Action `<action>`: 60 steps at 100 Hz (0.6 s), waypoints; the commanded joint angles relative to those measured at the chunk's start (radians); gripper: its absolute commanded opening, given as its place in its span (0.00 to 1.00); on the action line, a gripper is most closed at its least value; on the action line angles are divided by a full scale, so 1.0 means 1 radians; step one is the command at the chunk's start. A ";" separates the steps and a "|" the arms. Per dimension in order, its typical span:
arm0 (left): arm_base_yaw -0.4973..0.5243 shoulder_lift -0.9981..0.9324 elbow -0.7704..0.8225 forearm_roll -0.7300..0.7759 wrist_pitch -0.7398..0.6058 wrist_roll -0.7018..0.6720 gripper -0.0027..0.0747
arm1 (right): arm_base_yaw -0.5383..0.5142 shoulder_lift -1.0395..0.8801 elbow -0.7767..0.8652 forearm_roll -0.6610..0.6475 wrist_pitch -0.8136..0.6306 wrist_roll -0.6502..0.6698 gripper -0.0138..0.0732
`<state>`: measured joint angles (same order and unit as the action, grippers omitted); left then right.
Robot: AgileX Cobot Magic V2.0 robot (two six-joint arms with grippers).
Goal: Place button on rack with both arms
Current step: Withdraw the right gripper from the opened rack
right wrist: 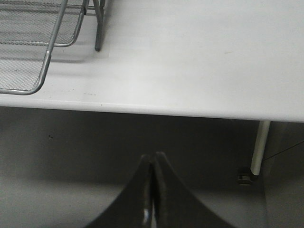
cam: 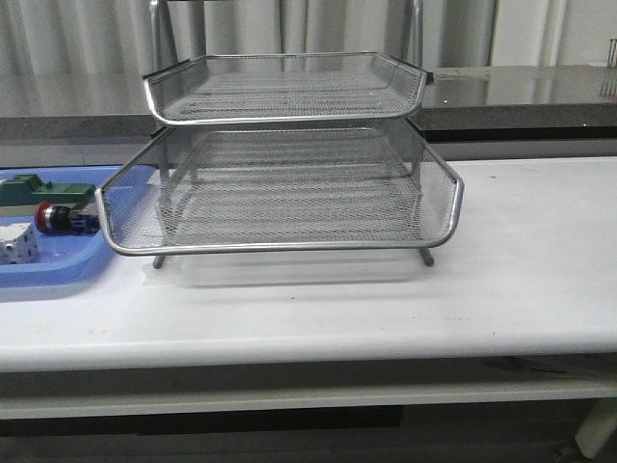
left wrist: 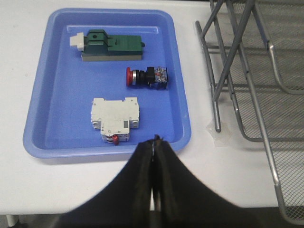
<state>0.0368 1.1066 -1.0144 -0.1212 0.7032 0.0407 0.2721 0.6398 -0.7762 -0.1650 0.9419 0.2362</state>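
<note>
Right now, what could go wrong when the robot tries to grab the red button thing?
1. The button lies close between the green part and the white breaker in the blue tray, so the fingers might bump a neighbour.
2. It is round and lies on its side, so it may roll away.
3. The left gripper is shut and must open first.

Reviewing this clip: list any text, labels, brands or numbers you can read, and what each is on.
No readable text in any view.
White breaker: face markings too small to read.
Green part: no legible print.
Button: rear block has small marks, blurred.
Blue tray, rack: no lettering visible.
</note>
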 commanded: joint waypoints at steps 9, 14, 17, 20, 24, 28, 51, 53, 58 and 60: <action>-0.008 0.089 -0.134 -0.007 0.060 0.064 0.01 | -0.004 -0.001 -0.024 -0.024 -0.054 0.003 0.08; -0.008 0.111 -0.154 -0.007 0.082 0.085 0.01 | -0.004 -0.001 -0.024 -0.024 -0.054 0.003 0.08; -0.008 0.117 -0.161 -0.007 0.095 0.094 0.01 | -0.004 -0.001 -0.024 -0.024 -0.054 0.003 0.08; -0.008 0.124 -0.166 -0.007 0.104 0.102 0.01 | -0.004 -0.001 -0.024 -0.024 -0.054 0.003 0.08; -0.008 0.133 -0.173 -0.007 0.118 0.114 0.01 | -0.004 -0.001 -0.024 -0.024 -0.054 0.003 0.08; -0.008 0.141 -0.175 -0.007 0.126 0.115 0.01 | -0.004 -0.001 -0.024 -0.024 -0.054 0.003 0.08; -0.008 0.154 -0.175 -0.007 0.144 0.115 0.03 | -0.004 -0.001 -0.024 -0.024 -0.054 0.003 0.08; -0.008 0.154 -0.175 -0.007 0.144 0.115 0.04 | -0.004 -0.001 -0.024 -0.024 -0.054 0.003 0.08; -0.008 0.154 -0.175 -0.007 0.144 0.115 0.10 | -0.004 -0.001 -0.024 -0.024 -0.054 0.003 0.08; -0.008 0.154 -0.175 -0.007 0.144 0.115 0.12 | -0.004 -0.001 -0.024 -0.024 -0.054 0.003 0.08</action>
<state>0.0368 1.2818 -1.1552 -0.1180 0.8868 0.1558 0.2721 0.6398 -0.7762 -0.1650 0.9419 0.2362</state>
